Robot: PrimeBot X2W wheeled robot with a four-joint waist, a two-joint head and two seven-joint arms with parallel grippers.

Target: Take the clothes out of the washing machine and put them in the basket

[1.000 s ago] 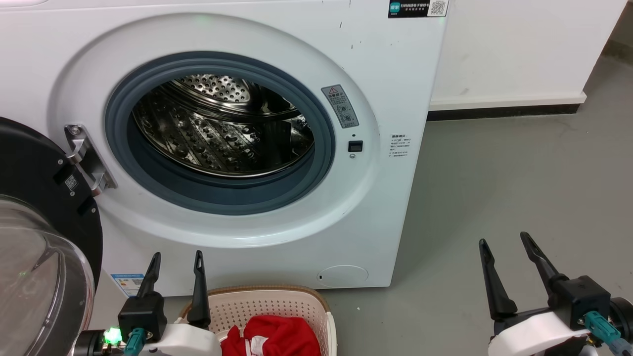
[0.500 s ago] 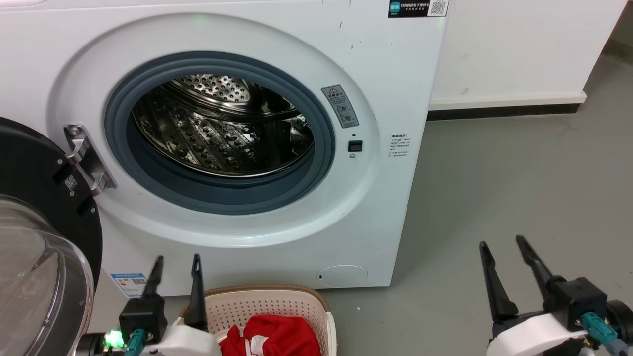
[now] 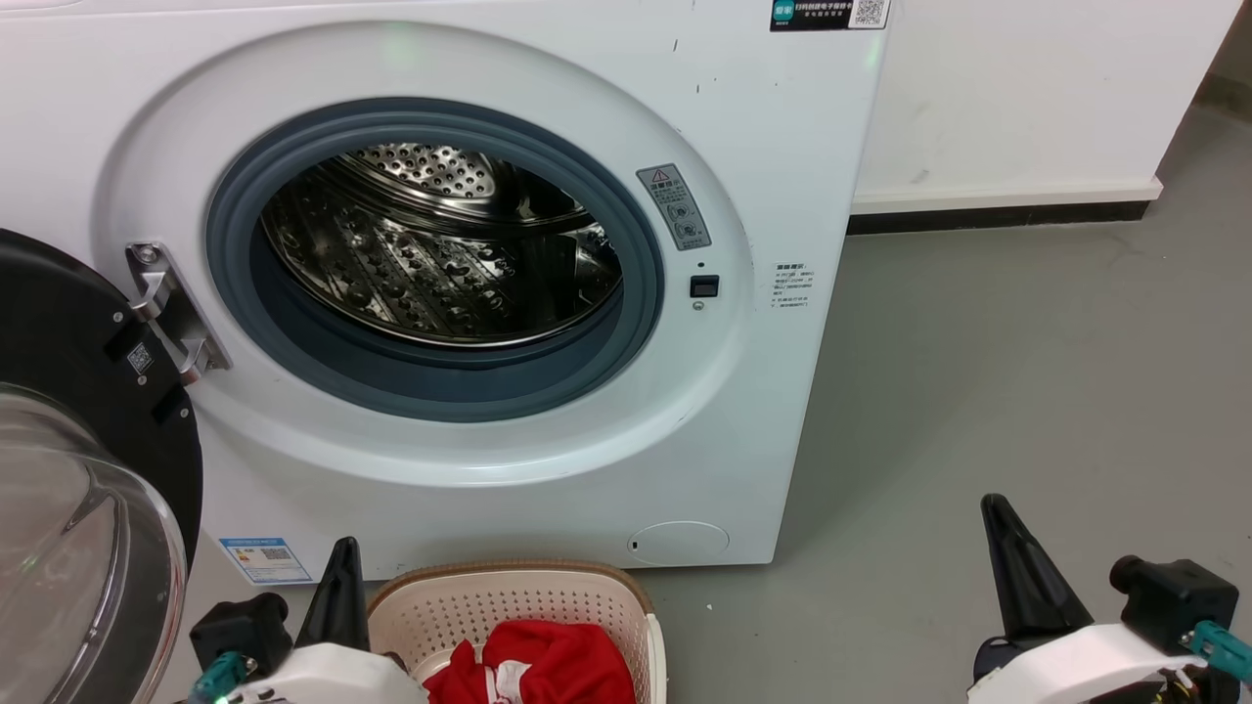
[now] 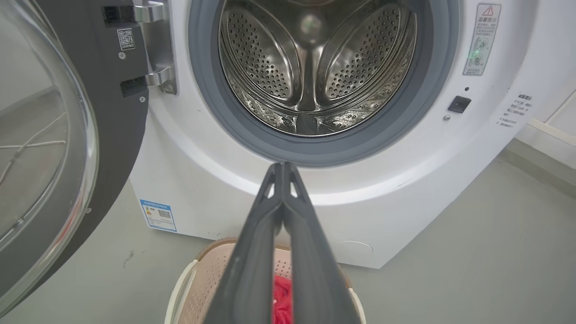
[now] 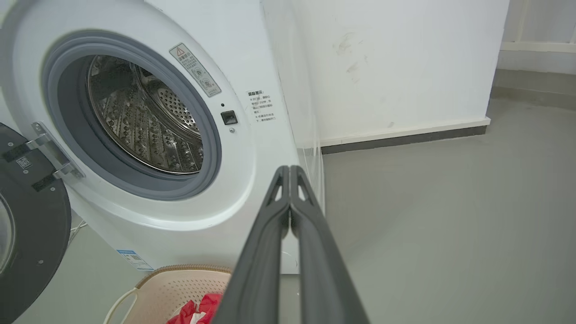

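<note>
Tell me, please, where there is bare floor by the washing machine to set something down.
The grey floor right of the washing machine is bare, bordered by the dark skirting and the right gripper. It is crowded at the machine's foot, with the basket holding the clothes, the open door and the left gripper.

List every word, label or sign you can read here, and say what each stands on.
No wording is legible.
Grey warning label, washing machine front: red triangle sign, characters unreadable.
Black sticker, top of the front: QR code, white print blurred.
Printed notice on the front: too small.
Blue sticker, low on the front: QR code, print unreadable.
QR tag on the door: no words.
</note>
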